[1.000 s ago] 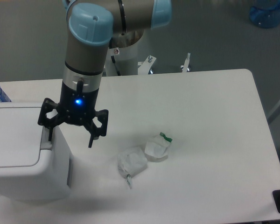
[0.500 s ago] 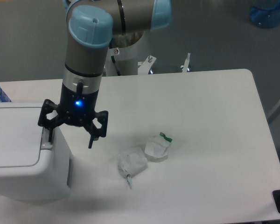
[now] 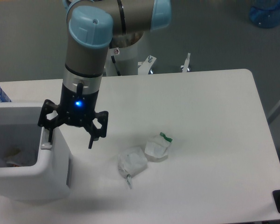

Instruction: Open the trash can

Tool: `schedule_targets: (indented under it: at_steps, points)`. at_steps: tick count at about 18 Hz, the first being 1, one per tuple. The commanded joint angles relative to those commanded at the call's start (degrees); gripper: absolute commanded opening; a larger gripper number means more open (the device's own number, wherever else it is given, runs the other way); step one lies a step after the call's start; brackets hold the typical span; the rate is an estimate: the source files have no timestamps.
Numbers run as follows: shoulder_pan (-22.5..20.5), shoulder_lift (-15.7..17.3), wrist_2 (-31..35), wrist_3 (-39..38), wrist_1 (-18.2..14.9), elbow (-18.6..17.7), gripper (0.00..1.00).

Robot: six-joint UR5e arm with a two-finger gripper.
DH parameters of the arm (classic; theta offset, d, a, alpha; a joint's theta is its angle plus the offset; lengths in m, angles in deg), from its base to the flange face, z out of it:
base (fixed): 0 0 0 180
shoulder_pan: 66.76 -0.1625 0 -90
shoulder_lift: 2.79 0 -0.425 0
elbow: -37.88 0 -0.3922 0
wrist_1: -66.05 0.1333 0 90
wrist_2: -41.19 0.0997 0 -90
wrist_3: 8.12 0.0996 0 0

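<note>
The fixed camera shows the bin (image 3: 32, 172) at the left edge of the desk (image 3: 205, 121), near the front-left corner. Its top is open: the inside shows as a dark hollow with some rubbish in it, and no flat lid covers it. The gripper (image 3: 68, 135) hangs over the bin's right rim with its fingers spread and nothing between them; one finger (image 3: 48, 135) stands on or just above the grey button strip (image 3: 46, 145), though contact cannot be made out, and the other finger hangs over the desk just beside the bin's right wall. Two crumpled wrappers (image 3: 144, 156) lie near the middle of the desk, well apart from the bin. I judge that the pressing step is done or at its end, since the bin looks open. The next move probably calls for a straight lift of the arm, so that the finger leaves the strip without dragging the bin sideways.
</note>
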Motion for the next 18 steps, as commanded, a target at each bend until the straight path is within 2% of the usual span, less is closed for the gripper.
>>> schedule_targets:
  at_steps: [3, 5, 10, 13, 16, 18]
  points:
    - [-1.4, 0.0, 0.44, 0.17, 4.75, 1.06, 1.0]
    - [-4.03, 0.0, 1.05, 2.53, 5.38, 1.33, 1.0]
    - [-9.48, 0.18, 3.86, 11.15, 4.85, 1.33, 1.0]
    - [-10.54, 0.09, 7.37, 18.25, 4.06, 0.63, 1.0]
    - [-10.46, -0.18, 14.22, 27.74, 0.91, 0.19, 1.0]
    - [-10.46, 0.0, 15.29, 31.45, -0.33, -0.08, 1.0]
